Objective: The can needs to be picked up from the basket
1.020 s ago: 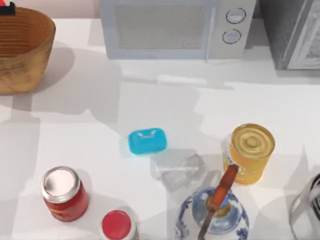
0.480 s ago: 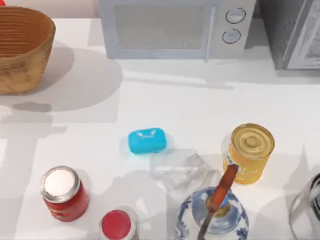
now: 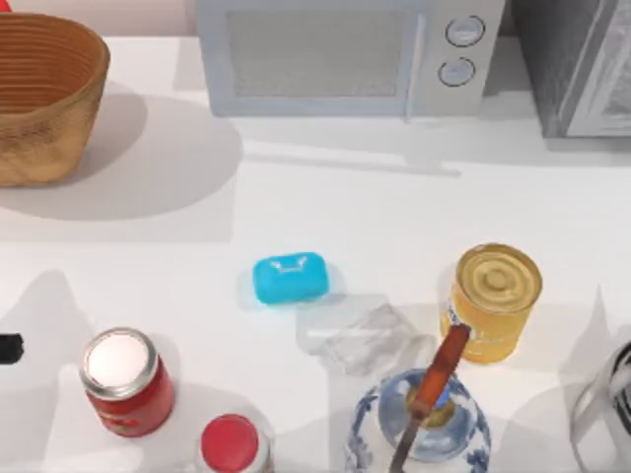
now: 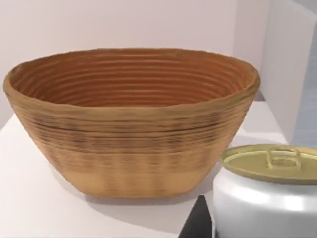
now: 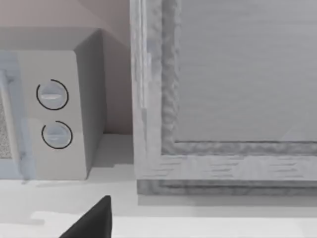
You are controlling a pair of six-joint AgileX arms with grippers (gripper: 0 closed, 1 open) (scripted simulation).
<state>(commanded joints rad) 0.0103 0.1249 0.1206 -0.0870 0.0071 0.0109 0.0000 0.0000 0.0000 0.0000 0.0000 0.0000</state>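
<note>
The ribbed wicker basket (image 4: 131, 124), a wide woven bowl, stood on the white table (image 3: 394, 212) at its far left. Just beside the left pincer sat the can (image 4: 267, 196), gold-lidded and pale-sided, apparently clamped; I couldn't tell.

Tan ribbed basket (image 3: 44, 94), gold-topped can (image 4: 270, 191)

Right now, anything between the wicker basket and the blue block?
Nothing. In the top view, the white table between the round tan woven wicker basket and the rounded blue block is bare, crossed only by shadow.
</note>
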